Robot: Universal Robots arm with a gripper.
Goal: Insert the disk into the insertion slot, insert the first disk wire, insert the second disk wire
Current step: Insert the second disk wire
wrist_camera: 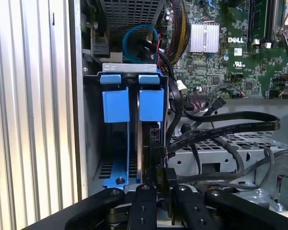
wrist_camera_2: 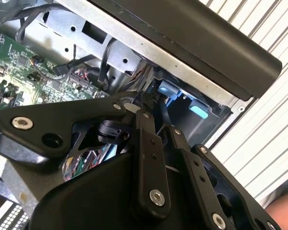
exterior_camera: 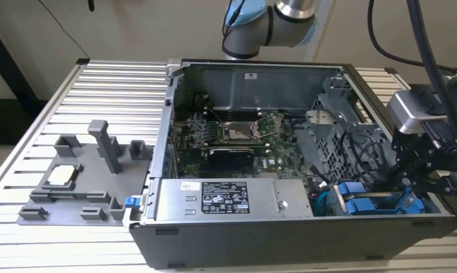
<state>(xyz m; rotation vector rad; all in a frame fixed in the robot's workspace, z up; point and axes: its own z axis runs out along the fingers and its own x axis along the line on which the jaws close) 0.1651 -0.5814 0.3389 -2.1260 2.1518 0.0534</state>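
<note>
The disk (wrist_camera: 148, 140) sits edge-on in the insertion slot (wrist_camera: 130, 69) of the drive cage, under one of two bright blue carrier handles (wrist_camera: 151, 103). In the exterior view these blue carriers (exterior_camera: 362, 203) lie at the case's near corner on the exterior view's right. My gripper (wrist_camera: 161, 186) hangs right over the disk's rear edge, its fingers (wrist_camera: 143, 203) shut on the black connector of a disk wire (wrist_camera: 216, 130) that loops off toward the motherboard. The gripper (exterior_camera: 412, 183) reaches into the case from the exterior view's right. In the second wrist view the gripper (wrist_camera_2: 161, 120) pinches the black cable near the blue tabs (wrist_camera_2: 170, 89).
A grey power-supply box (exterior_camera: 224, 199) fills the case's near wall beside the cage. The motherboard (exterior_camera: 228, 136) lies behind it. Loose black cables (wrist_camera: 230, 153) cross the metal cage next to the disk. A grey fixture (exterior_camera: 76, 182) with upright pegs stands on the slatted table at the exterior view's left.
</note>
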